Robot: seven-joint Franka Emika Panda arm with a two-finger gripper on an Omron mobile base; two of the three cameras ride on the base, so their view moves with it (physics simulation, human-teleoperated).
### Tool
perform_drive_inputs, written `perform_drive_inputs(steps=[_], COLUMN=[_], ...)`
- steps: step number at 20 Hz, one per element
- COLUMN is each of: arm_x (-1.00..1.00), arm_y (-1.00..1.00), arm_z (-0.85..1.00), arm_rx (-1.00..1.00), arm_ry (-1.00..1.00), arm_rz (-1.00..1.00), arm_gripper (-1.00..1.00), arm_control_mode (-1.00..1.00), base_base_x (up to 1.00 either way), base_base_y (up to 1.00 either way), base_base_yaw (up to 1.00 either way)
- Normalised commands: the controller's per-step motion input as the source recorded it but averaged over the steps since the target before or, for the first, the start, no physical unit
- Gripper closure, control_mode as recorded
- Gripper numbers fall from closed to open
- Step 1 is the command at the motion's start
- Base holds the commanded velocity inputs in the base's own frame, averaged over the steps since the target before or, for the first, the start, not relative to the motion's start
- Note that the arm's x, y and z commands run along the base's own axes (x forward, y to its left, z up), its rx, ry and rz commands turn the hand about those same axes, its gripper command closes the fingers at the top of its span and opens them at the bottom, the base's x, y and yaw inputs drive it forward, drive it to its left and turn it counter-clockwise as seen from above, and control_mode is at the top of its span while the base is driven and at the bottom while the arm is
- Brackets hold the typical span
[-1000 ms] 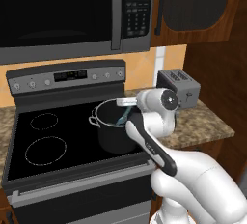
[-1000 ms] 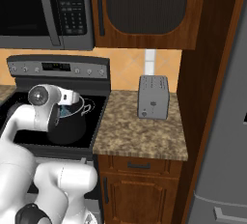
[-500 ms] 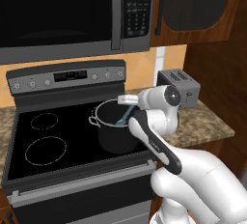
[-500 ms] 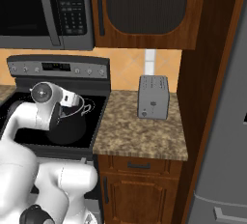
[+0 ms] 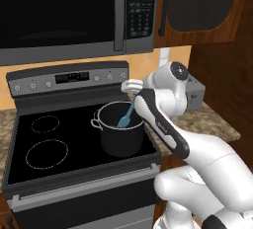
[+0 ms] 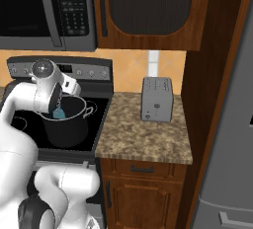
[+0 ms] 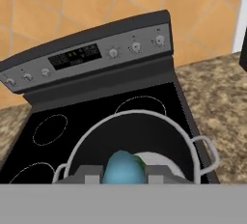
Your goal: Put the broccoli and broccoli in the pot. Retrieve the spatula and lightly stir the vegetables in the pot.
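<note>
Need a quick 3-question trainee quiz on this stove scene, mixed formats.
1. True or false: the spatula blade is down inside the pot.
2. The toaster stands on: A) the stovetop, B) the granite counter, C) the microwave.
3. Fill in: the gripper is ____ on the spatula.

Key: 1 true. 2 B, on the counter right of the stove. 3 shut.

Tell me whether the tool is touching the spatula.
Touching. In the hand view the tool has a finger on each side of the light-blue spatula, clamped on it above the pot.
</note>
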Motion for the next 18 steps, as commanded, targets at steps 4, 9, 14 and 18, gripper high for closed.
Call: perform_drive_inputs(steps=[4, 9, 14, 18], arm_x=[-0.21, -0.10, 0.14, 0.42], arm_y=[0.11, 0.13, 0.26, 0.07], arm_z=[-0.60, -0.47, 0.00, -0.07], arm_rx=[0.00, 0.02, 0.06, -0.02], arm_ry=[-0.15, -0.08, -0.03, -0.10], arm_rz=[0.00, 0.00, 0.00, 0.00], arm_gripper=[1.00, 1.00, 1.00, 1.00], arm_control_mode=[-1.00, -1.00, -1.00, -1.00], base_base_x=[0.00, 0.00, 0.00, 0.00], base_base_y=[0.00, 0.00, 0.00, 0.00], base_base_yaw=[0.00, 0.00, 0.00, 0.00])
